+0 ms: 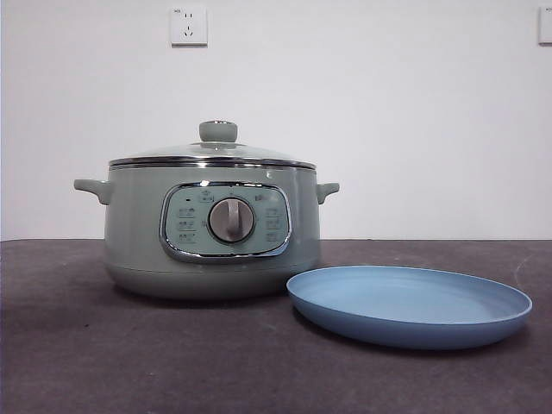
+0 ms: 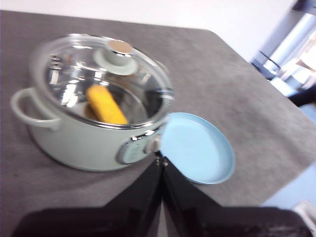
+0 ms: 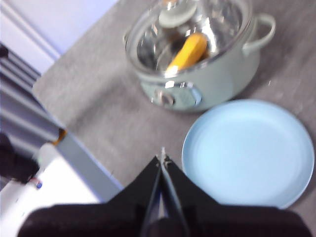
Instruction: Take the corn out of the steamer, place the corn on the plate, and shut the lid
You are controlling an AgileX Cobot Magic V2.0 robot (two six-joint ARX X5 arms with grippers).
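The steamer (image 1: 211, 231) stands on the desk (image 1: 103, 362) with the lid (image 1: 212, 153) on it and the corn (image 2: 106, 104) inside; the plate (image 1: 410, 306) lies just right, slightly nearer.

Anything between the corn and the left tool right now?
Yes: the glass lid sits closed on the steamer, covering the corn. The left wrist view shows it; the left tool is outside.

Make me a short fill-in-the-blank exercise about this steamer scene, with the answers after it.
1. The corn lies inside the ___.
2. The lid is ___ the steamer.
3. The plate holds ___.
4. Both the left gripper and the right gripper have their jaws ___.

Missing words: steamer; on; nothing; shut
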